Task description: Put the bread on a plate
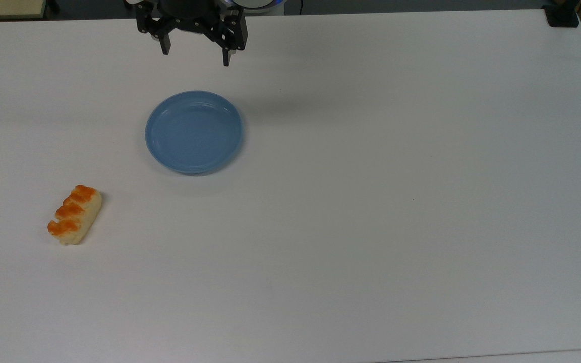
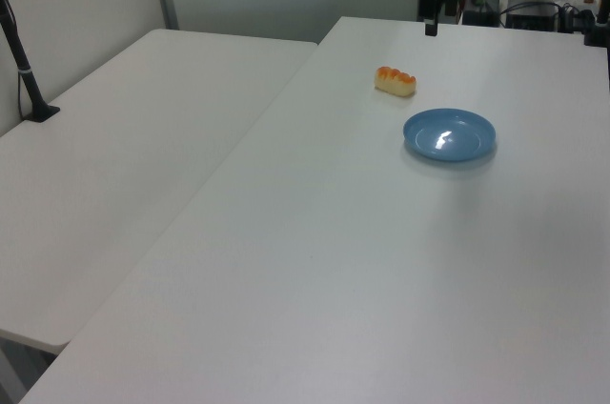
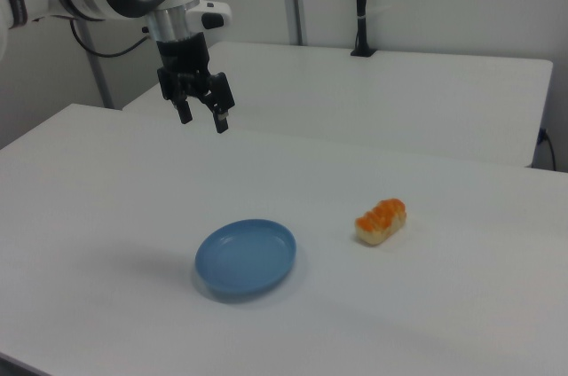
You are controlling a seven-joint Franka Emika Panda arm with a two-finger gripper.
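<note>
The bread [image 1: 74, 214] is a small cream loaf with orange-brown bumps, lying on the white table toward the top view's lower left; I also see the bread [image 2: 395, 81] in the left view and the bread [image 3: 381, 221] in the right view. The light-blue plate [image 1: 193, 132] sits bare on the table, well apart from the bread; the plate [image 2: 449, 133] and the plate [image 3: 246, 257] show the same. My gripper [image 1: 195, 56] hangs open in the air beyond the plate's far edge, holding nothing. In the right view the gripper [image 3: 204, 116] is high above the table.
The white table [image 1: 371, 201] stretches wide to the top view's right. A second white table [image 2: 124, 166] adjoins it on the left view's left. A black clamp [image 1: 562, 15] sits at the top view's upper right corner. Dark equipment [image 2: 534, 4] stands behind the table in the left view.
</note>
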